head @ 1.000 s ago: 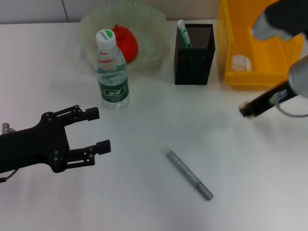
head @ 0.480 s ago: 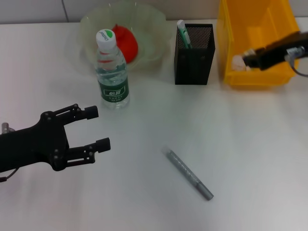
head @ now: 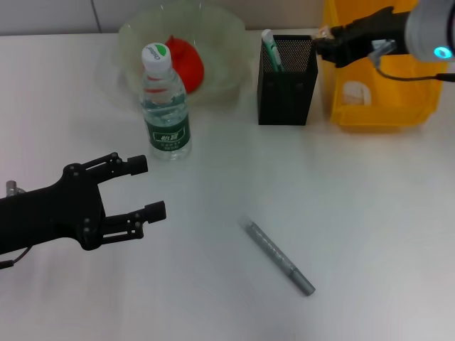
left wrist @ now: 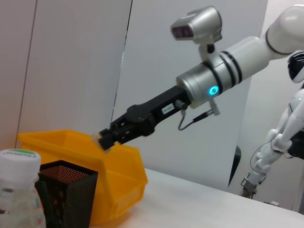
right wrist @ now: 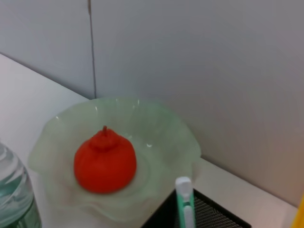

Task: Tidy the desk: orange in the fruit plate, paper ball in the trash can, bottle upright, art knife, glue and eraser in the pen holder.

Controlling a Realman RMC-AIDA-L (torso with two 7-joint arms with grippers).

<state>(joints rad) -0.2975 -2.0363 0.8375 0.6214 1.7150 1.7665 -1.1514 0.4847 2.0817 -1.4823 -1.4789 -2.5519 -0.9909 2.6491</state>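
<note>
Overhead, right gripper point(head: 325, 35) above pen holder point(head: 286, 79), left wrist view reveals eraser point(left wrist: 100, 140) pinched, left gripper point(head: 146, 188) wide.

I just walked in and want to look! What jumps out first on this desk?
The bright yellow trash can at the far right corner, with the right gripper holding a small pale thing between it and the black pen holder. Then the orange in the green fruit plate, behind the upright bottle.
</note>
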